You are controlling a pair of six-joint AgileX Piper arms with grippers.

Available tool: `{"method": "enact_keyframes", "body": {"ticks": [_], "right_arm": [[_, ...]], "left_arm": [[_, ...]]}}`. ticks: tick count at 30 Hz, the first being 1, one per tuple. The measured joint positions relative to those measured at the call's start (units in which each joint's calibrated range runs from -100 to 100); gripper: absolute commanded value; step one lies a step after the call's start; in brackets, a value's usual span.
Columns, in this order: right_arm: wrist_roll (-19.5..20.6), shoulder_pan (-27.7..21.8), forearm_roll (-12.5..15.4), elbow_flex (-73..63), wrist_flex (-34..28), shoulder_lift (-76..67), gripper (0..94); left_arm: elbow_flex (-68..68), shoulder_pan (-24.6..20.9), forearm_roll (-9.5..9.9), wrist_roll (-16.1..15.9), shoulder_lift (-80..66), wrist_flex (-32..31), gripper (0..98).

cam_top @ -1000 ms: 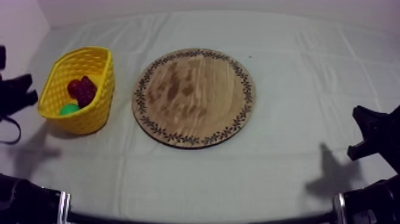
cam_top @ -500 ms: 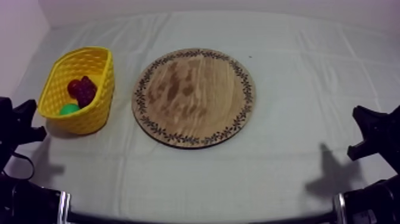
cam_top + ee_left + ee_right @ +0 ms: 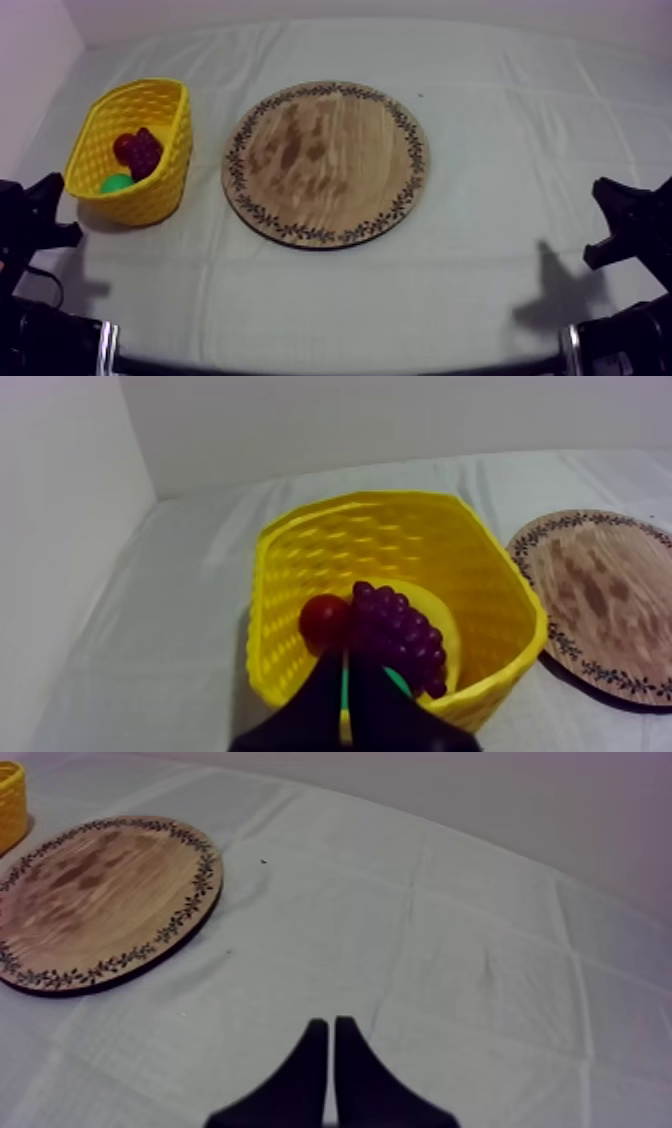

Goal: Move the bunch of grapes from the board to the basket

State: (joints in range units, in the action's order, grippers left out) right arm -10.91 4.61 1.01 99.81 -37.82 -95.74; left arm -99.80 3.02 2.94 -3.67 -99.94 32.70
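Top view: grapes (image 3: 143, 153) lie in the basket (image 3: 150, 98) near the left edge of the table (image 3: 500, 120). Delivery is judged complete, so left gripper (image 3: 345, 664) and right gripper (image 3: 331, 1026) rest clenched, empty.

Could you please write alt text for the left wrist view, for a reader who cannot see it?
A yellow basket holds a bunch of grapes and a small red fruit. The left gripper, shut on nothing, points at the basket from close by, and a bare round wooden board lies beside the basket.
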Motion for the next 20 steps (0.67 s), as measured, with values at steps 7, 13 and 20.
{"method": "enact_keyframes", "body": {"ticks": [7, 13, 20], "right_arm": [[0.04, 0.00, 0.00, 0.00, 0.00, 0.00, 0.4], [-0.02, 0.00, 0.00, 0.00, 0.00, 0.00, 0.4], [-0.02, 0.00, 0.00, 0.00, 0.00, 0.00, 0.4]], "left_arm": [[-0.08, 0.05, -0.06, -0.10, -0.06, -0.06, 0.0], [-0.08, 0.05, -0.21, -0.14, -0.06, -0.06, 0.0], [-0.08, -0.04, -0.21, -0.17, -0.06, -0.35, 0.0]]}}
